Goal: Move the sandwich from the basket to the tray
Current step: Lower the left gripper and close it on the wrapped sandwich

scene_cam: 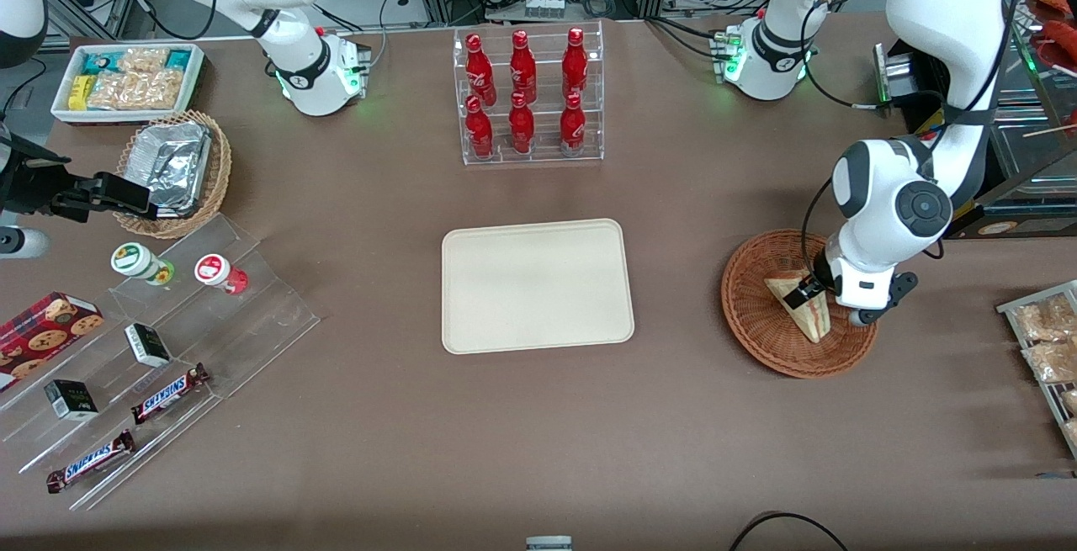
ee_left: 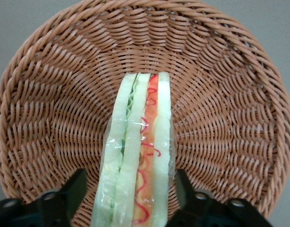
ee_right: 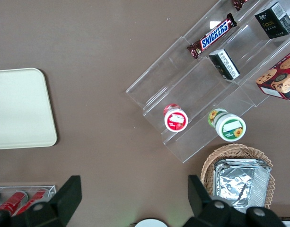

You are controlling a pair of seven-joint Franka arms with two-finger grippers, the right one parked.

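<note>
The sandwich (scene_cam: 805,314), a wrapped wedge of pale bread with green and red filling, stands on edge in the reddish-brown wicker basket (scene_cam: 756,315) toward the working arm's end of the table. My left gripper (scene_cam: 820,299) is down in the basket, open, with one finger on each side of the sandwich and a small gap at both. In the left wrist view the sandwich (ee_left: 140,156) lies between the two dark fingers (ee_left: 76,187) over the basket weave (ee_left: 55,109). The cream tray (scene_cam: 537,284) lies bare at the table's middle and also shows in the right wrist view (ee_right: 17,109).
A clear rack of red bottles (scene_cam: 528,97) stands farther from the front camera than the tray. A metal rack of snack bags (scene_cam: 1043,341) sits beside the basket at the table's edge. Acrylic steps with snacks (scene_cam: 160,341), a tan basket with foil container (scene_cam: 172,168) and a white bin (scene_cam: 126,80) lie toward the parked arm's end.
</note>
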